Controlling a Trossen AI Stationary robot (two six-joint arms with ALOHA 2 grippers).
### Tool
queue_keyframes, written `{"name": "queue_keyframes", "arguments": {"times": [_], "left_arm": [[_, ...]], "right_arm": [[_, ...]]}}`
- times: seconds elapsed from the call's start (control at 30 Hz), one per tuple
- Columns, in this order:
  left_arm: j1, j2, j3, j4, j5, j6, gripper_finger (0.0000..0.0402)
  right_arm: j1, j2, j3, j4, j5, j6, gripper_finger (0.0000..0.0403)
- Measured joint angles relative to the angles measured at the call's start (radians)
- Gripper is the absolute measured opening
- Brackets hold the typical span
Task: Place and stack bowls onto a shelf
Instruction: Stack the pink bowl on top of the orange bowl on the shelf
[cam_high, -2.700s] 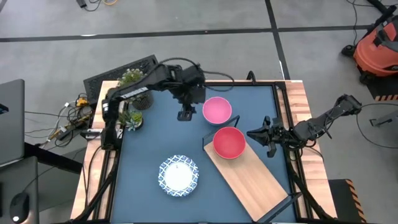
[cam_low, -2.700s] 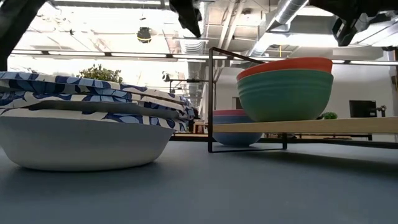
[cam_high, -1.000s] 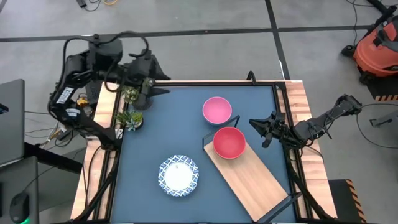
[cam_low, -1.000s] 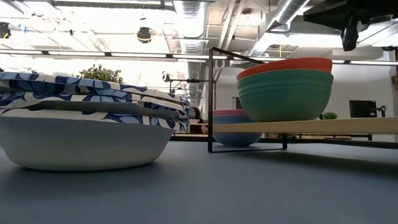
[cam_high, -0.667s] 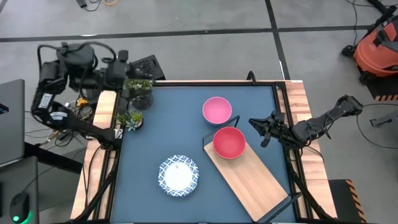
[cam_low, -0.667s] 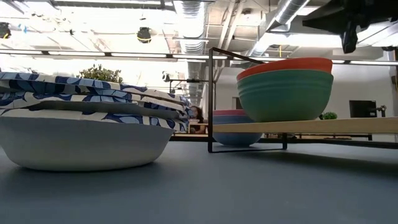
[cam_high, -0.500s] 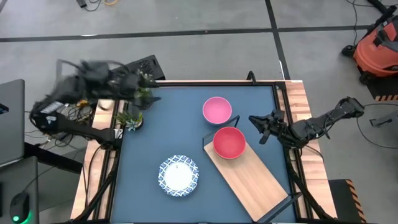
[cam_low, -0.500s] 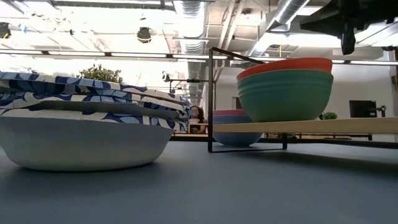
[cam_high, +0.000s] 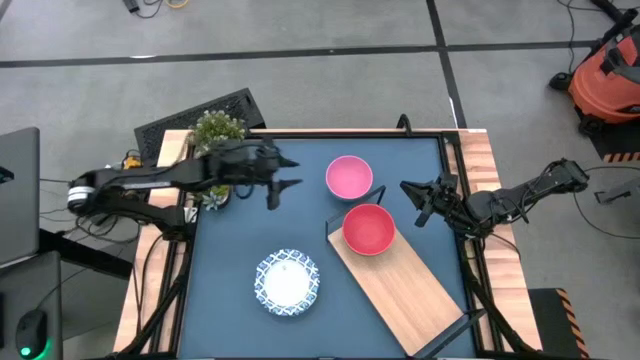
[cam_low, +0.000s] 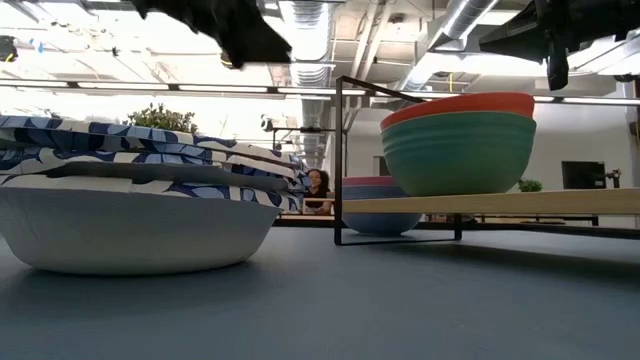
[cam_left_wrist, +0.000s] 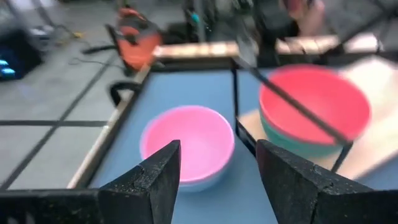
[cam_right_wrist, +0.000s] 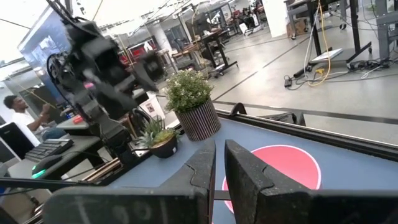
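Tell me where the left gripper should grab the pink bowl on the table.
Probably the pink bowl's rim on the side facing the left gripper, one finger inside, one outside. It sits upright and open, and the shelf's wire frame crowds its far side.

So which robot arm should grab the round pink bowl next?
Probably the left: the open left gripper hovers beside the round pink bowl, facing it. The right gripper waits, nearly closed, by the red bowl.

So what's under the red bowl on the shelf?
The red bowl is nested in a green bowl, which stands on the shelf. From above, the red bowl hides the green one completely.
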Motion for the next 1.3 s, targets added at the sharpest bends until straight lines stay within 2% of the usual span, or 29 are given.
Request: {"name": "queue_keyframes", "arguments": {"times": [0.2, 0.37, 0.5, 0.63, 0.87, 1.17, 1.3], "left_arm": [[0.003, 0.19, 0.074, -0.016, 0.099, 0.178, 0.0194], [0.008, 0.345, 0.224, -0.146, 0.17, 0.318, 0.0194], [0.03, 0.465, 0.34, -0.228, 0.24, 0.372, 0.0194], [0.053, 0.55, 0.402, -0.257, 0.295, 0.404, 0.0194], [0.087, 0.594, 0.413, -0.252, 0.298, 0.475, 0.0194], [0.12, 0.642, 0.415, -0.23, 0.376, 0.501, 0.0194], [0.122, 0.679, 0.418, -0.22, 0.361, 0.506, 0.0194]], "right_arm": [[0.001, 0.0, 0.0, 0.0, 0.0, 0.033, 0.0063], [0.003, 0.0, 0.0, -0.002, -0.001, 0.035, 0.0063], [0.003, 0.0, 0.0, -0.013, -0.001, 0.04, 0.0063], [0.003, 0.0, 0.0, -0.031, -0.001, 0.063, 0.0063], [0.003, 0.0, 0.0, -0.047, -0.002, 0.103, 0.0063], [0.0, 0.0, 0.0, -0.059, -0.001, 0.103, 0.0063], [-0.008, 0.0, 0.0, -0.061, 0.0, 0.104, 0.0063]]}}
